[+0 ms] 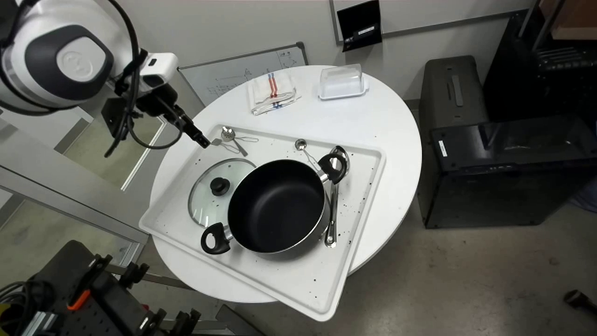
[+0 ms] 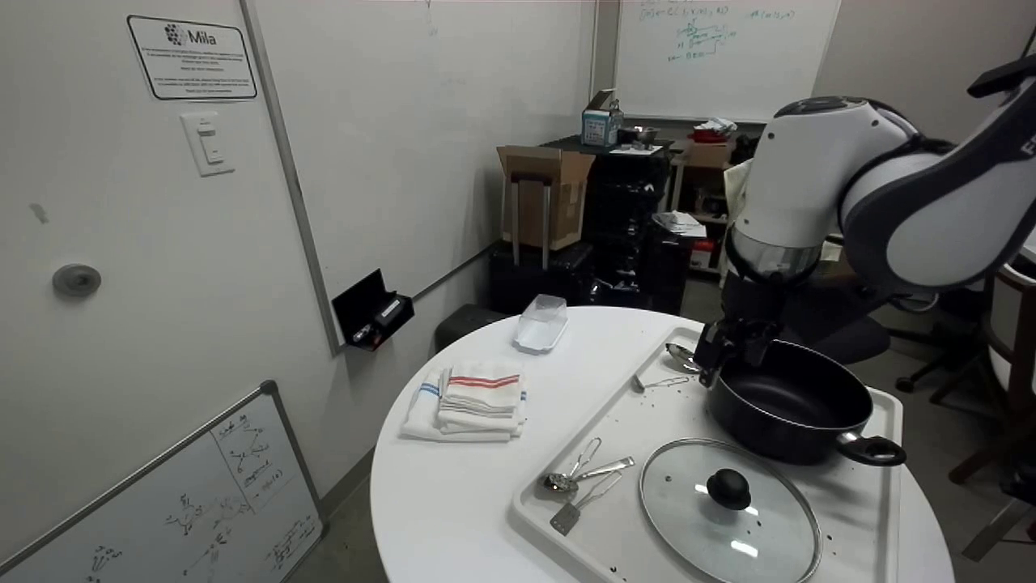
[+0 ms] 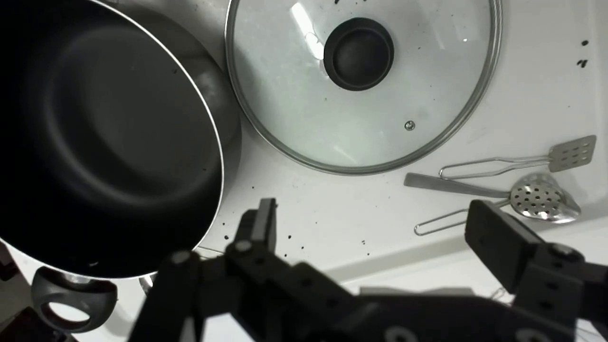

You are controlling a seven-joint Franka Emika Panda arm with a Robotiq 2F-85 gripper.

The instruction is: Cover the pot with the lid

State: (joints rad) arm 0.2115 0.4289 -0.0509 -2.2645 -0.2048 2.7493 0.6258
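Note:
The wide black pot (image 1: 275, 205) stands uncovered on a white tray, with its dark inside visible. It also shows in an exterior view (image 2: 789, 393) and in the wrist view (image 3: 133, 118). The clear glass lid (image 1: 201, 198) lies on the tray right beside the pot, knob up; it also shows in an exterior view (image 2: 696, 526) and the wrist view (image 3: 294, 114). I cannot tell whether they touch. My gripper (image 3: 373, 209) is open and empty above the tray's edge, apart from the lid. It shows in both exterior views (image 1: 203, 141) (image 2: 716, 356).
The white tray (image 1: 350, 268) has a raised rim and overhangs the round table (image 1: 396, 121). Small utensils (image 3: 536, 197) lie near the lid. A small ladle (image 1: 301, 145) and a long utensil (image 1: 331, 228) lie by the pot. Folded towels (image 1: 273, 88) and a clear-lidded dish (image 1: 343, 81) stand behind.

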